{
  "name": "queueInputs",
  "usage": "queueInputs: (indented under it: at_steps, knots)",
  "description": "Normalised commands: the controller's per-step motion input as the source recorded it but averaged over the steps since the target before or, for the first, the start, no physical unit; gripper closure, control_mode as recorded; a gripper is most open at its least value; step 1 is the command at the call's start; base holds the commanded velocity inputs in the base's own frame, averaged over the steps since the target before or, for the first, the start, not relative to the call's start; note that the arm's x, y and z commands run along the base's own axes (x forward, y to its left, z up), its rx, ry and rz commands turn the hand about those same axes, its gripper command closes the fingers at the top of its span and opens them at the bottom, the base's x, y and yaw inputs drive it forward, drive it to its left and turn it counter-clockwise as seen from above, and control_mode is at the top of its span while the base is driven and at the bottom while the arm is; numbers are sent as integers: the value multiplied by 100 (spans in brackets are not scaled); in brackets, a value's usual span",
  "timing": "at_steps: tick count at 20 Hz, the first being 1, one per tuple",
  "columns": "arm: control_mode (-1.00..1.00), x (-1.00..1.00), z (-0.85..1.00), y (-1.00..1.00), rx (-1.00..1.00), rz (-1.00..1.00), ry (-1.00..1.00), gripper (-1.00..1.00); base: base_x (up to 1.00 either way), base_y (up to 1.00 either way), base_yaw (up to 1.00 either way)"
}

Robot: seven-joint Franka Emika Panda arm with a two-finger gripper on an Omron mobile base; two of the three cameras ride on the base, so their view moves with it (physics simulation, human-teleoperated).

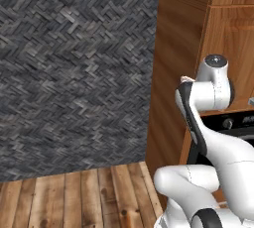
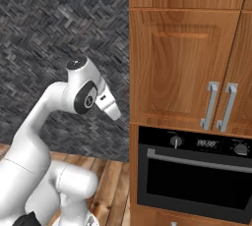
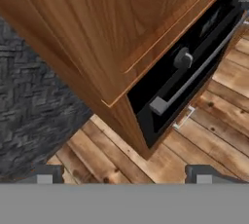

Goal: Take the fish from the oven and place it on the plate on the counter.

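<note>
The black oven (image 2: 192,176) is set into a tall wooden cabinet, with its door shut and a silver bar handle (image 2: 197,161) across the front. Round knobs and a small display sit on its top panel. In the hand view the oven (image 3: 189,77) runs diagonally, seen from its left side. My gripper (image 3: 124,177) is open, its fingertips (image 3: 44,174) wide apart and holding nothing, some way off the oven's left corner. The fish is hidden behind the shut door. The plate and the counter are out of view.
Wooden cabinet doors (image 2: 177,68) with silver handles (image 2: 210,104) hang above the oven. The cabinet's side panel (image 1: 173,73) stands close to my arm (image 1: 206,93). A grey herringbone wall (image 1: 74,68) lies to the left, and plank floor (image 1: 79,197) below.
</note>
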Motion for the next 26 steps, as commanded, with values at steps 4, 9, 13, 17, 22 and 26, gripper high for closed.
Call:
queueInputs:
  at_steps: [4, 9, 13, 17, 22, 26]
  knots:
    - [-100, 0, -17, -93, 18, -26, -1, -100, 0, 0, 0]
    - [-100, 0, -6, -100, 34, -11, -4, -100, 0, 0, 0]
    - [-100, 2, -23, -100, 30, -6, 4, -100, 0, 0, 0]
    - [-100, 7, -29, -99, 18, -5, 17, -100, 0, 0, 0]
    - [-100, 32, -91, -91, 22, -3, 10, -100, 0, 0, 0]
    - [-100, 26, -96, -67, 29, -2, -4, -100, 0, 0, 0]
